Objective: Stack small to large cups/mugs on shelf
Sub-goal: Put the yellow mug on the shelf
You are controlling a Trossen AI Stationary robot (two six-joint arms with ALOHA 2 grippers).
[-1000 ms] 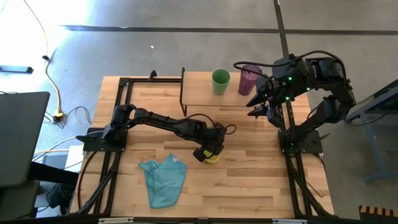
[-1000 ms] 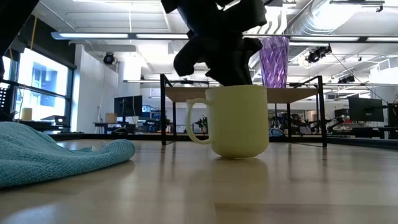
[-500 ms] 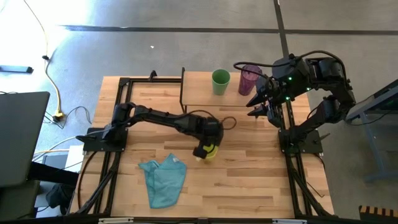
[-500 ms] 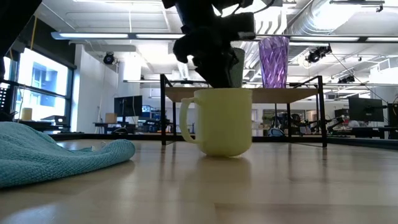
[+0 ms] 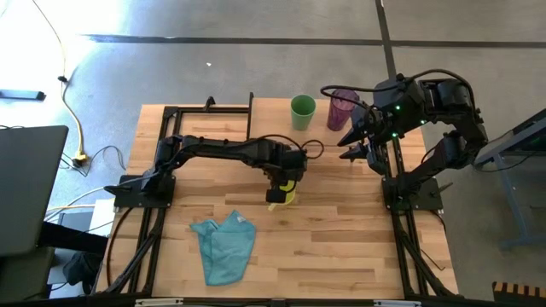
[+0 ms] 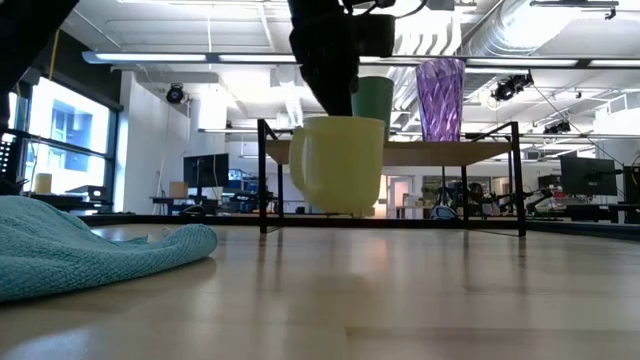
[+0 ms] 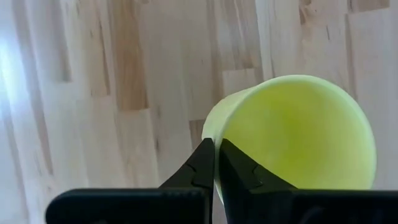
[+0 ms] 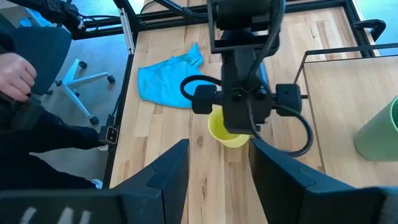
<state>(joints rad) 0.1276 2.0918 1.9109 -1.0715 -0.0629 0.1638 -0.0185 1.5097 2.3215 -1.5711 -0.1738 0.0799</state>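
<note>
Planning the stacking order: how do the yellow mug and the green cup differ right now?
The yellow mug hangs off the table, its rim pinched by the left gripper; the green cup stands free on the shelf. The mug has a handle; the cup shows none. The mug looks squat and wide, the cup slimmer and tapered. Both are opaque, upright and open at the top.

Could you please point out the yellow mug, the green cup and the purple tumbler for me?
yellow mug (image 6: 345,165): low view, middle of its side wall.
green cup (image 5: 302,109): high view, its open mouth.
purple tumbler (image 6: 440,98): low view, middle of its translucent wall.
</note>
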